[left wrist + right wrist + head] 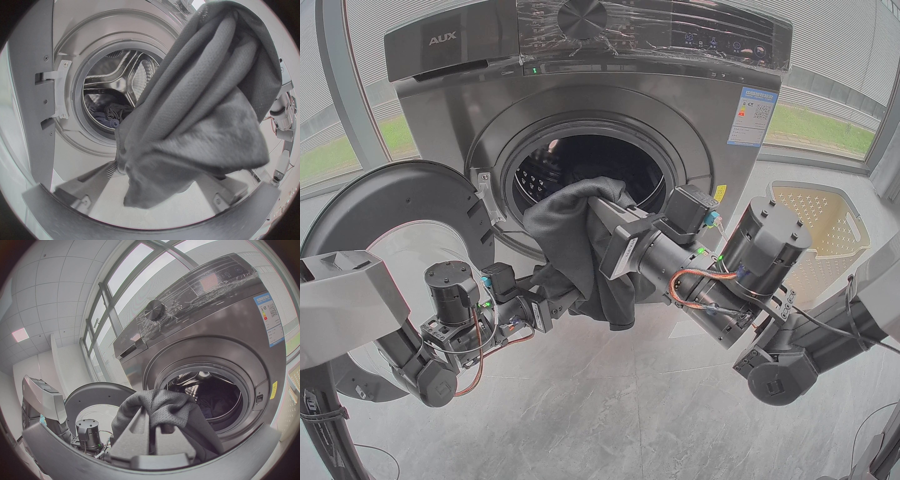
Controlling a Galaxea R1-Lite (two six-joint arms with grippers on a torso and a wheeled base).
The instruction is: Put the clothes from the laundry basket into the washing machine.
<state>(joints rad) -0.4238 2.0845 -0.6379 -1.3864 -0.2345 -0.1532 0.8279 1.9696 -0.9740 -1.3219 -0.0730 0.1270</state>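
Nearest to us, the right fingers [134, 437] are closed to a thin slit and pinch a fold of the grey garment [569, 244], which drapes over their tips at the mouth of the washing machine [581, 106]. Most of the cloth hangs down outside the drum. Below, the left fingers [93, 182] stand wide apart and grip nothing; the garment's loose end falls between them (we cannot tell whether it touches them). Dark clothes [107, 115] lie inside the drum. We see the round door [394, 206] swung open to the left. Right of the machine, the laundry basket [831, 231] sits on the grey tiled floor [612, 406], with windows [831, 125] behind.
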